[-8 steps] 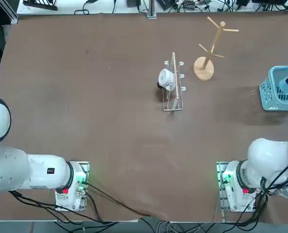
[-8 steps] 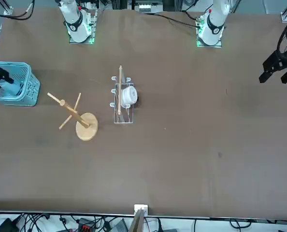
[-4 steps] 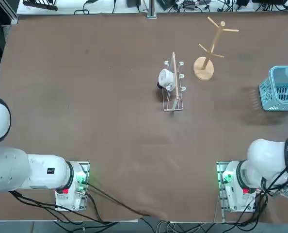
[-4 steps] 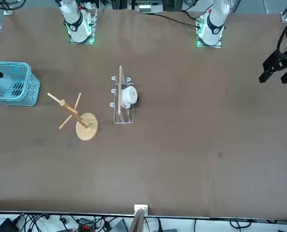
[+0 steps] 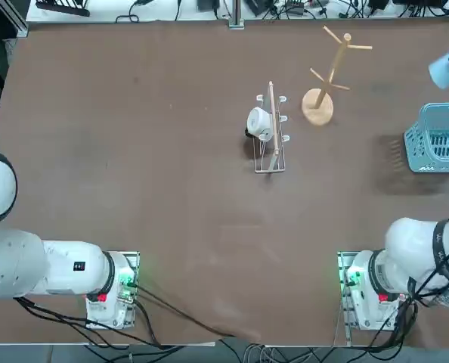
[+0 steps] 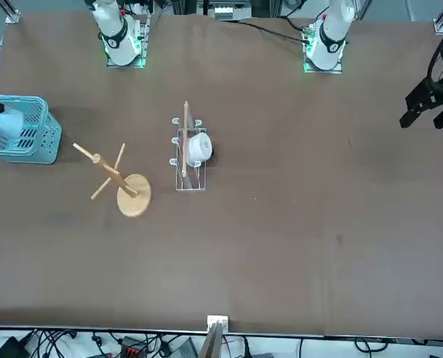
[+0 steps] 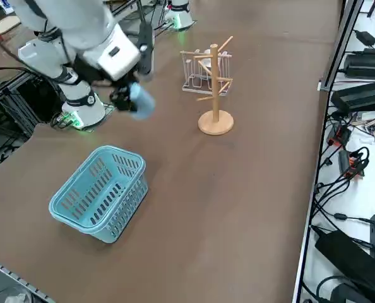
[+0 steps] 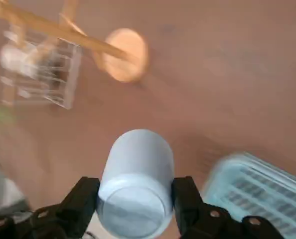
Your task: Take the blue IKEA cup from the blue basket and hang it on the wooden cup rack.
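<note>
Wooden cup rack: the rack (image 5: 338,63) stands upright on its round base (image 5: 317,107) on the brown table (image 5: 171,189); its peg branches (image 5: 360,48) go out from the pole at angles.
Blue cup: the light-blue cup (image 8: 137,174) is in the air, to the right of the wooden cup rack and apart from it; it is tilted.
Right gripper: the right gripper (image 8: 137,191) is holding the blue cup, with one black finger (image 8: 85,191) pressed at each side of it; cup and gripper are both to the right of the wooden cup rack.
Blue basket: the basket (image 5: 417,147), with slotted walls, sits on the table to the right of the wooden cup rack and nearer to the robot's bases.
Wire rack: the low metal rack (image 5: 280,155) stands to the left of the wooden cup rack, a little nearer to the bases.
White cup: this cup (image 5: 259,122) is on the wire rack, also left of the wooden cup rack.
</note>
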### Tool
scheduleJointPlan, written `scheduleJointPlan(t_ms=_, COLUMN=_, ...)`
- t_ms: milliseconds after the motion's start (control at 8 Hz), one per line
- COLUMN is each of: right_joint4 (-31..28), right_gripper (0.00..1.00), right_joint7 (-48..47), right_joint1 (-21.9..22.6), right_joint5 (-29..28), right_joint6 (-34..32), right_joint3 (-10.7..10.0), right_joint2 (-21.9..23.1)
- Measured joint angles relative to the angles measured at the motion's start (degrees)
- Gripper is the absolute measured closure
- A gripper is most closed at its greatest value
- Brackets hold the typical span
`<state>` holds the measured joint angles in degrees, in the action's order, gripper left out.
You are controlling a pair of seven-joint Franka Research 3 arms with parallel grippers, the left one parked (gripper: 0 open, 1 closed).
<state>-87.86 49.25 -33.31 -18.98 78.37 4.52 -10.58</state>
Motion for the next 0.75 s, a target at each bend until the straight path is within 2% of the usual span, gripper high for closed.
scheduleJointPlan(t_ms=250, right_joint4=1.0, right_gripper=0.15, right_joint7=-0.7, right_joint1=2.0, right_joint5=-6.9, right_joint6=-1.1, right_joint3=0.1, right_joint2=-0.1)
scheduleJointPlan(t_ms=750, right_joint4=2.4, right_gripper=0.15, right_joint7=-3.8, right_joint1=7.8, right_joint5=-15.7, right_joint6=-1.1, right_joint3=0.3, right_joint2=-0.3)
